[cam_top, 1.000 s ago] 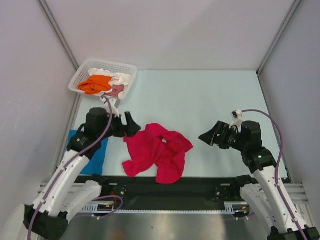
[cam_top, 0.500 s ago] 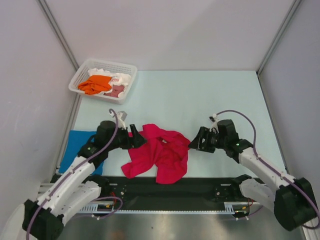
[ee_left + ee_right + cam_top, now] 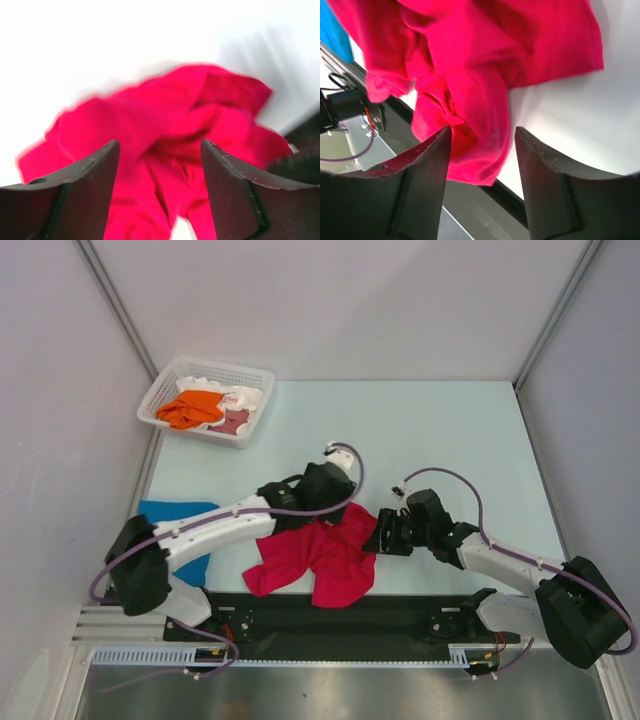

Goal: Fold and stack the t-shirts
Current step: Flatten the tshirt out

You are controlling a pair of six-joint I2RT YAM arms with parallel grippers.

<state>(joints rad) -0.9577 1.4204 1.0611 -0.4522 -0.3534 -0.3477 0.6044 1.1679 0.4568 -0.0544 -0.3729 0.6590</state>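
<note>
T-shirts are the job, and the one in hand is the crimson t-shirt (image 3: 312, 558), lying crumpled near the front edge of the worktop (image 3: 430, 425), between the two arms. The step looks like the start: getting hold of the shirt so it can be spread flat before any folding.

The left claw (image 3: 160, 146) hangs over the far side of the heap with its fingers spread and nothing between them. The right claw (image 3: 482, 132) is low at the shirt's right edge, also spread, with cloth in front of it but not pinched.

The next move probably calls for each claw to close on a separate edge or corner, not a bunched fold, then draw apart.

By count, five shirts:
- One crimson.
- One blue t-shirt (image 3: 170, 510), flat at the left.
- An orange t-shirt (image 3: 190, 408), a pink t-shirt (image 3: 235, 421) and a white t-shirt (image 3: 246, 397) in the single basket (image 3: 212, 367).
</note>
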